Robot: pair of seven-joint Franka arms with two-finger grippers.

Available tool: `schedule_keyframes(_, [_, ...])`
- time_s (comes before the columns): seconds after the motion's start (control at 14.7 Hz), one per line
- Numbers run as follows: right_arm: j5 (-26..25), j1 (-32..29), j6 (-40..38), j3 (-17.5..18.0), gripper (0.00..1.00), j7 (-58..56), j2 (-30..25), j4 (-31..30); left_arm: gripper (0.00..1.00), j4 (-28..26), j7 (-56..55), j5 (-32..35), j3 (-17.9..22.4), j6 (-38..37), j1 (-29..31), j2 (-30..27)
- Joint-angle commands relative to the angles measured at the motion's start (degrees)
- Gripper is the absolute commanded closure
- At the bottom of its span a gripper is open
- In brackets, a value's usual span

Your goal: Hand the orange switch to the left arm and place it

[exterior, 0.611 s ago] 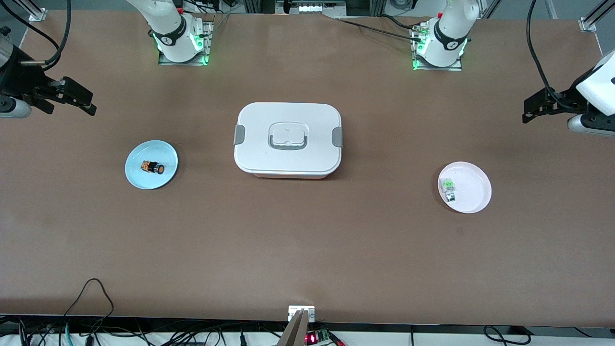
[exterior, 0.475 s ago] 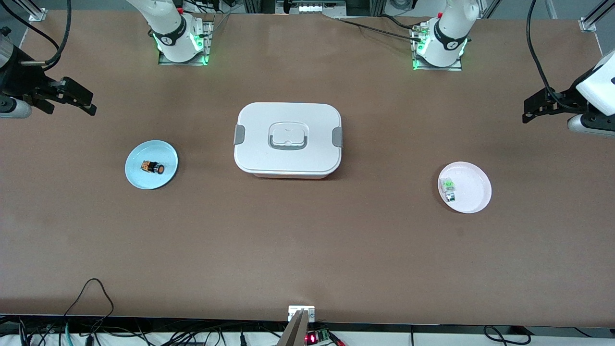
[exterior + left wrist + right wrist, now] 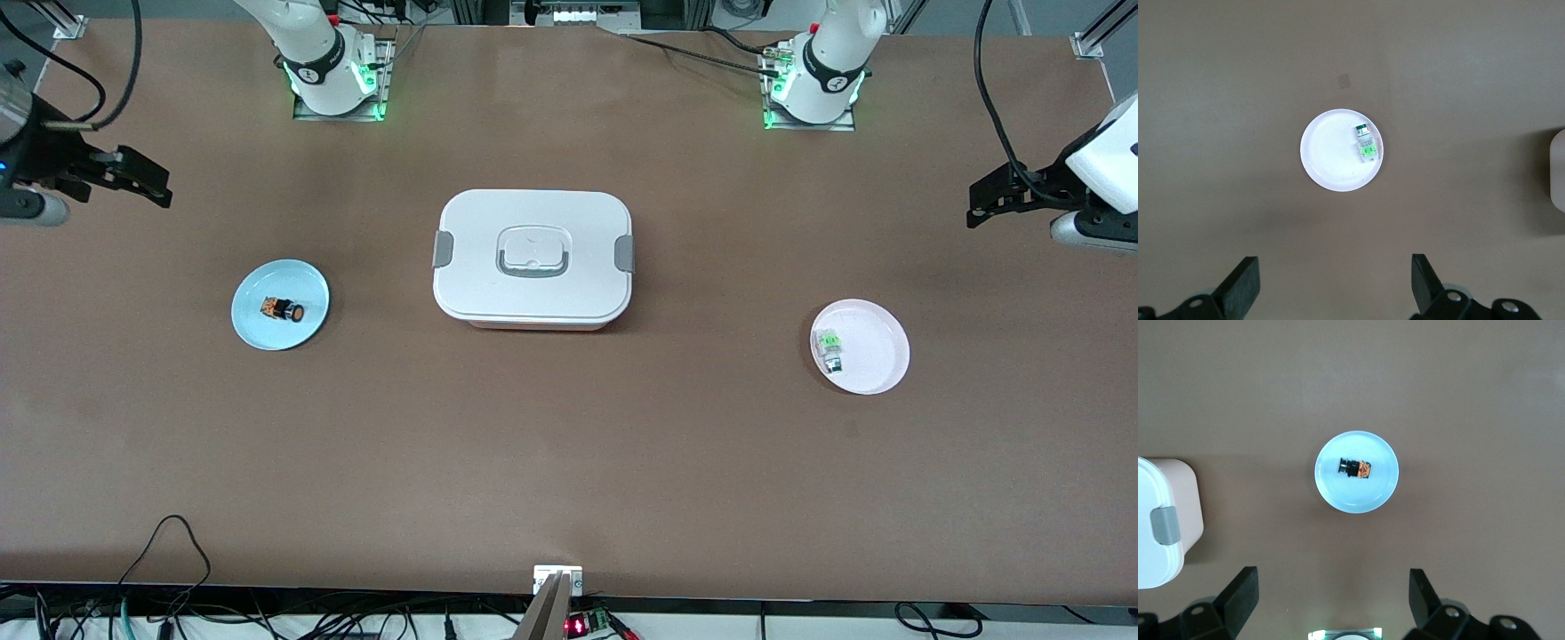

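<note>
my right claw [image 3: 142, 182] hangs high over the worktop [image 3: 569, 462] at the right arm's end, its two fingers spread wide with nothing between them. the front view shows it only from the side; my right wrist view shows both fingers [image 3: 1238, 590] standing well apart, and out ahead of them the blue plate [image 3: 1357, 472].

the orange switch [image 3: 283, 309] lies on its side in the middle of the blue plate [image 3: 253, 329], black body with the round orange face turned toward the box. from the front i can see that face; from the right wrist only the black body and the orange end [image 3: 1355, 468] show.

the box [image 3: 532, 258] sits shut in the middle of the worktop, between the two plates and well apart from each. the right wrist view catches just one corner with a grey clip [image 3: 1166, 525].

toward the left arm's end, the white plate [image 3: 880, 360] holds the green and white switch [image 3: 830, 349] near its rim; the left wrist view shows its green end [image 3: 1365, 141] more clearly.

my left claw [image 3: 991, 203] waits high over the worktop at that end, fingers [image 3: 1421, 283] wide apart and empty.
</note>
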Motion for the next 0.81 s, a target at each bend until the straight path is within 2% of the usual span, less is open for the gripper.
schedule_keyframes(0.0, [-1.06,-0.42,1.19,-0.14,0.00,-0.86,5.64,-0.84,0.00,0.50,-0.24,-1.01,0.04,-0.72,0.02,-0.21])
schedule_keyframes(0.2, [-0.53,-1.13,8.21,-0.40,0.00,-0.77,8.74,-6.62,0.00,0.50,-0.33,-1.01,0.04,-0.80,0.02,-0.21])
schedule_keyframes(0.48, [-0.88,-2.27,24.82,-2.25,0.00,-0.77,11.54,-17.88,0.00,0.50,-0.33,-1.01,0.12,-0.80,0.02,-0.21])
schedule_keyframes(0.75, [-0.53,-2.54,30.46,-2.25,0.00,-0.68,17.78,-18.86,0.00,0.50,-0.24,-1.01,0.47,-0.72,0.11,-0.04])
